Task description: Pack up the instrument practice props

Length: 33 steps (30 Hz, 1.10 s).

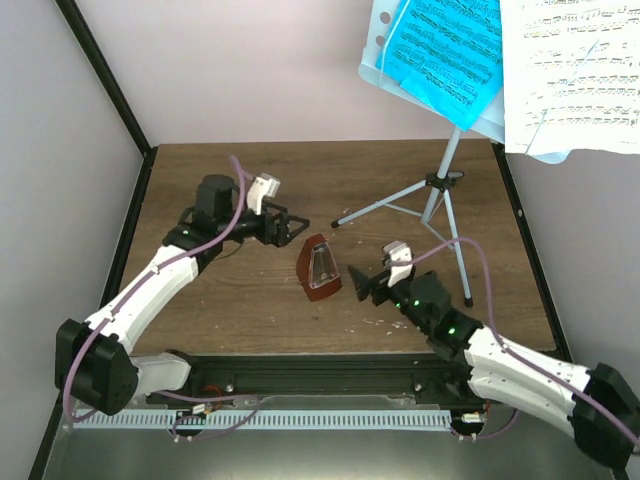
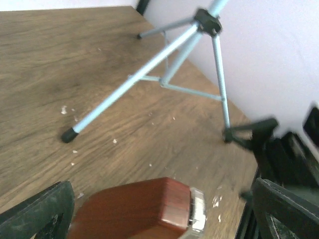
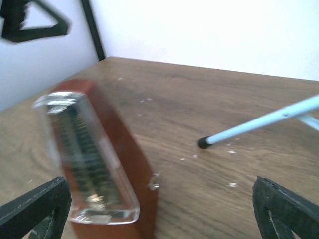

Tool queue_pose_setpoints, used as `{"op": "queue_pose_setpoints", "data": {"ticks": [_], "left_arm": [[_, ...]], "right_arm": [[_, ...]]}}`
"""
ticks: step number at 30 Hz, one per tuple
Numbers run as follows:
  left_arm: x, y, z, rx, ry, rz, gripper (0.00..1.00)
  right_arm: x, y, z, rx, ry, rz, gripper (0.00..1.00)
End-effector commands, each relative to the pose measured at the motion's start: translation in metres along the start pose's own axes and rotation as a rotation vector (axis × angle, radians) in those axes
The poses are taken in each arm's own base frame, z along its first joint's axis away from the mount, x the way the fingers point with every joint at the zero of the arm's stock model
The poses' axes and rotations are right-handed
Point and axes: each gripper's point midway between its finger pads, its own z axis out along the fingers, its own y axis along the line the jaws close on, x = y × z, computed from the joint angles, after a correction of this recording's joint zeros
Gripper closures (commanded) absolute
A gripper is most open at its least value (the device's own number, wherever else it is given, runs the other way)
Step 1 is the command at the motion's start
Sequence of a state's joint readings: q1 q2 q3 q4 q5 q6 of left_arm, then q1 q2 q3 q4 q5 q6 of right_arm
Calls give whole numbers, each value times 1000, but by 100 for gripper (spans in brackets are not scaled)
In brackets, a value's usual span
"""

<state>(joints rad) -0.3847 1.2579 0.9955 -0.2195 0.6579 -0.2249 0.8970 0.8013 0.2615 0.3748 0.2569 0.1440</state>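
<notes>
As both pincers (image 1: 291,229) (image 1: 362,285) gape, metronome (image 1: 319,268) lies between them.

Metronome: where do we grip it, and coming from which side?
Probably the metronome's red-brown wooden flanks, near the wide end. It tapers, so fingers nearer the narrow end would likely slide off. Keep off the clear cover, which may pop loose. Come in from the left: in the wrist view it sits between the fingers of the open left gripper.
</notes>
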Motion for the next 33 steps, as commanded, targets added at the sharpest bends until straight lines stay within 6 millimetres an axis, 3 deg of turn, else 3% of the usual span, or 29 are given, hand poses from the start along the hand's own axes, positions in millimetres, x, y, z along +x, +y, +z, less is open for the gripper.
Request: {"op": "queue_pose_setpoints", "data": {"ticks": [1, 4, 9, 19, 25, 30, 33], "left_arm": [[25, -21, 18, 8, 95, 173, 1], [45, -27, 31, -2, 179, 248, 1], [68, -24, 46, -62, 264, 328, 1], [74, -21, 55, -125, 282, 385, 5], [73, -26, 58, -110, 265, 399, 8], [74, -23, 58, -132, 267, 412, 19], [75, -24, 58, -151, 266, 440, 31]], "right_arm": [[-15, -30, -2, -2, 8, 130, 0], [-19, -39, -1, -2, -5, 147, 0], [-15, -34, 0, -46, -13, 187, 0], [-1, -34, -5, -54, -10, 254, 0], [-5, -33, -10, -59, -11, 267, 0], [-5, -30, -15, -73, -8, 267, 0], [0, -30, -16, -73, 8, 265, 0]]}}
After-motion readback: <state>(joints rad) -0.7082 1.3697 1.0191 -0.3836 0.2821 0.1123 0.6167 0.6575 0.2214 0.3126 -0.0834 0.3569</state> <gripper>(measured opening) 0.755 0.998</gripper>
